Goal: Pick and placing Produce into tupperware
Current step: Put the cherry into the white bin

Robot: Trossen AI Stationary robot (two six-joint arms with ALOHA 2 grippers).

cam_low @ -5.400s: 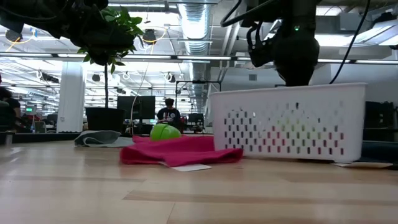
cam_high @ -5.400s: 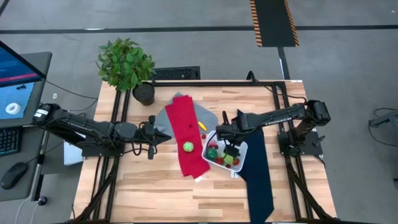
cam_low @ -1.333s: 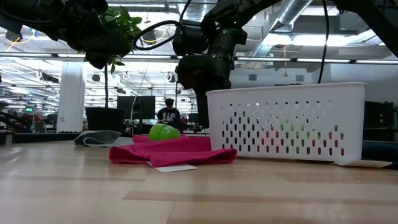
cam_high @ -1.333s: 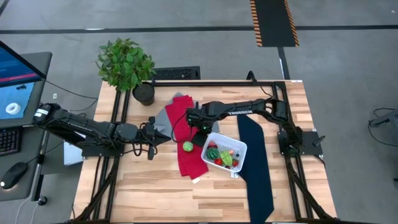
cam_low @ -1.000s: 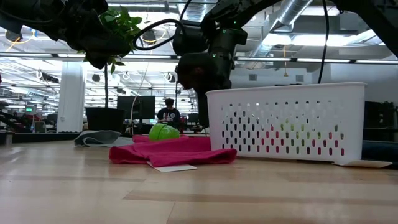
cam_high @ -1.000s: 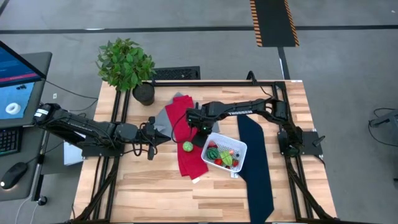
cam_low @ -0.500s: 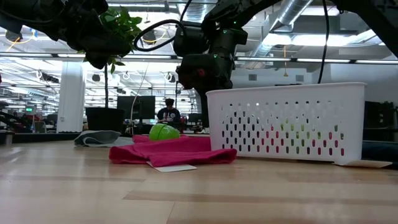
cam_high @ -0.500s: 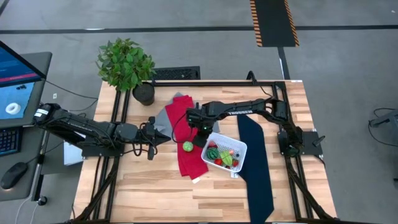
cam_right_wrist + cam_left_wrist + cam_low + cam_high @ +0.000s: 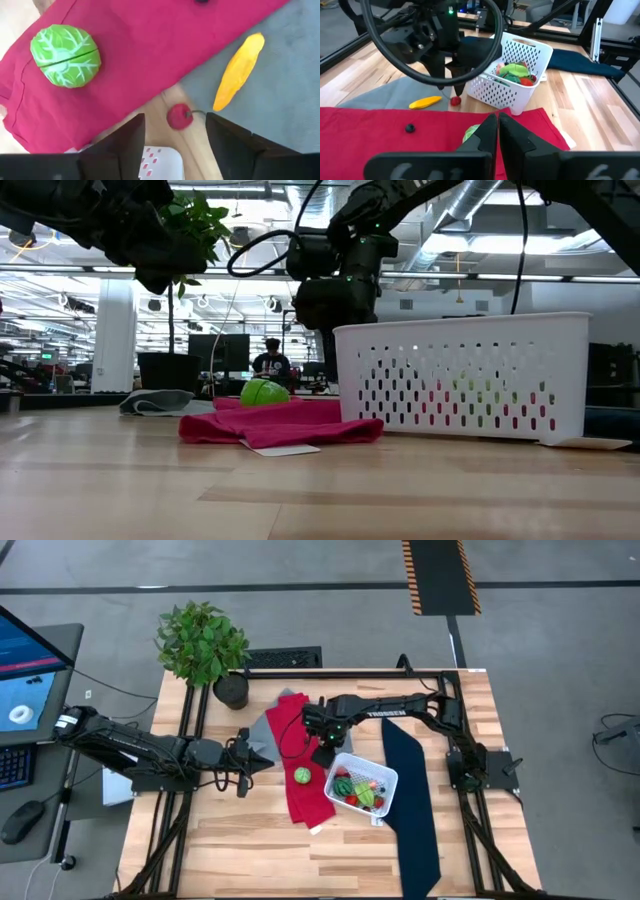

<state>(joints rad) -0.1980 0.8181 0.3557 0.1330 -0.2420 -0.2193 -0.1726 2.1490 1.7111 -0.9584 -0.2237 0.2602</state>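
The right end effector hung just above the tabletop beside the near corner of the tupperware, its two fingers spread wide and holding nothing. In the right wrist view the small red cherry lay on bare wood almost directly beneath it, inside the gap between the fingers and a little nearer the one toward the cloth; its thin stem pointed away toward the yellow piece. That was the relation the coming pick appeared to turn on: a mostly straight descent, with the stem lying roughly along the line the fingers would close on.

The yellow piece lay just beyond the cherry on the grey cloth, its long axis slanting away from the end effector. The green cabbage sat on the red cloth, off to the other side and well apart from the cherry.

The tupperware already held several red and green pieces and stood between the red cloth and the navy cloth.

The left end effector waited beside the left edge of the red cloth, its fingers pressed together and empty. The right arm was plainly the nearer one to the cherry.
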